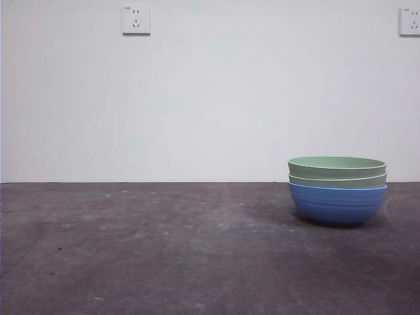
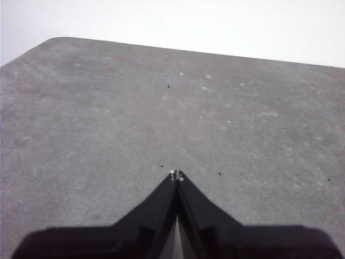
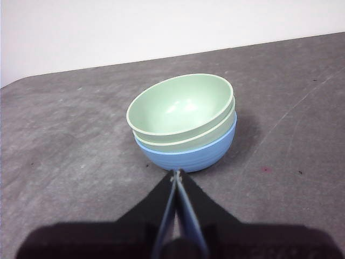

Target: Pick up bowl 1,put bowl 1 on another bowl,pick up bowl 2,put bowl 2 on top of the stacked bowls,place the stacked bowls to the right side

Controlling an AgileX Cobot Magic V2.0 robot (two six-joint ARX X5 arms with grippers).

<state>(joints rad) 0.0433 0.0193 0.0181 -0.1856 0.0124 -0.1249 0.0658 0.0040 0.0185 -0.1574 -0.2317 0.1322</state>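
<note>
Grey worktop carried the stacked bowls at lower right of your front view, apparently placed. Right pincer and left pincer were clenched, empty; you'd just retreat.

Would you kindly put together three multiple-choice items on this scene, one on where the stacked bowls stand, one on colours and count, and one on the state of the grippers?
1. Where does the bowl stack stand in the front view?
A. right part of the table
B. left part
C. on a shelf

2. What makes up the stack?
A. three blue bowls
B. one blue bowl beneath two pale green ones
C. one green bowl beneath two blue ones

3. How are the grippers?
A. right shut on a bowl
B. both wide open
C. both shut, holding nothing

Key: 1 A, the stacked bowls sit right of centre on the table. 2 B, the blue bowl carries two green bowls. 3 C, the left gripper and the right gripper have their tips together, the right one short of the stack.
</note>
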